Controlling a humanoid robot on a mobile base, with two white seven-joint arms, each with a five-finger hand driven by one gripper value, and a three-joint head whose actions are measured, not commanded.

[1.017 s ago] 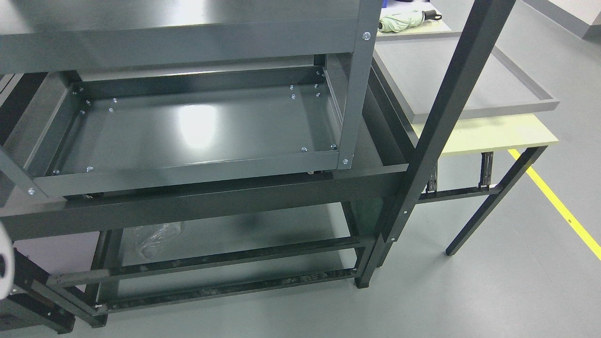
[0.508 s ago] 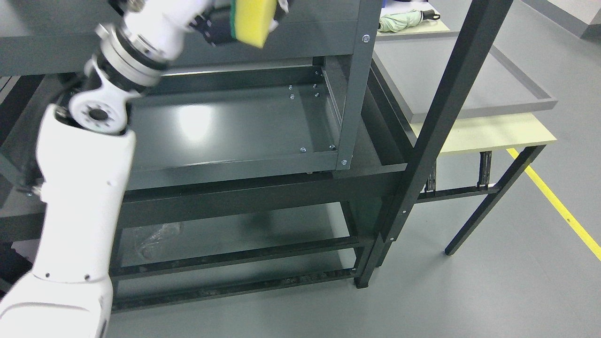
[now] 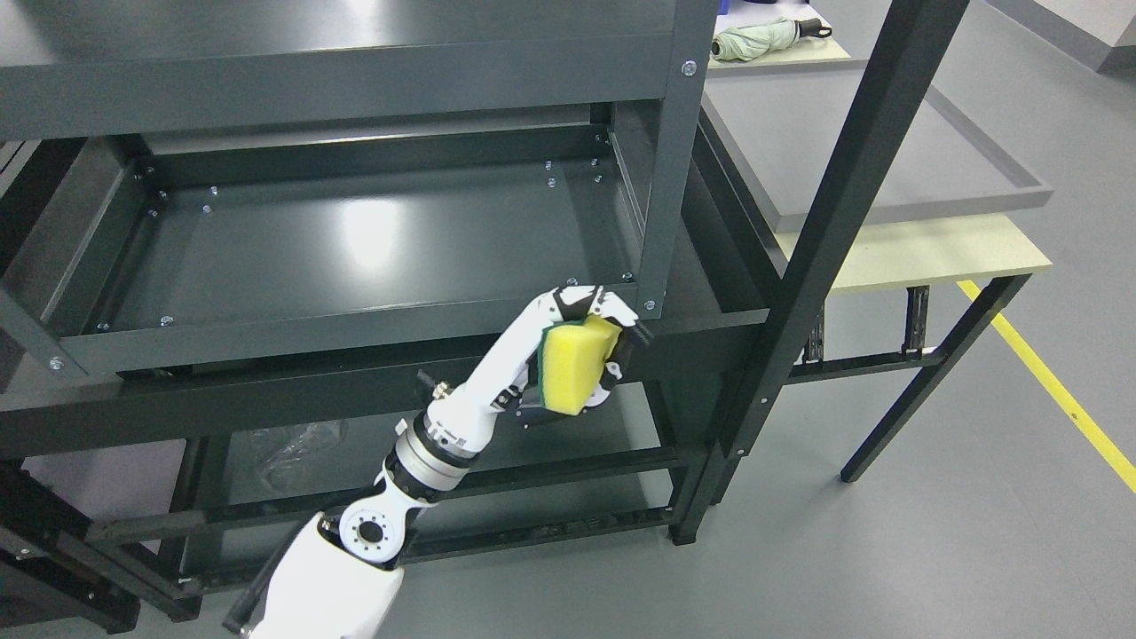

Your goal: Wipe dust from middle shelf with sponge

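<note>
— Grey flooring (image 3: pixel 932 532) is stretching under everything; what is standing at the left?

— A dark metal rack (image 3: pixel 355 84) is standing there, its middle shelf (image 3: pixel 373 240) lying bare and catching glare.

— And the left hand (image 3: pixel 581 346)?

— It is rising from the lower left, fingers (image 3: pixel 621 312) curling round a yellow sponge (image 3: pixel 575 371), hovering just in front of the shelf's front right corner.

— Further right?

— A folded umbrella (image 3: pixel 768 35) is lying on a side table (image 3: pixel 941 253).
</note>
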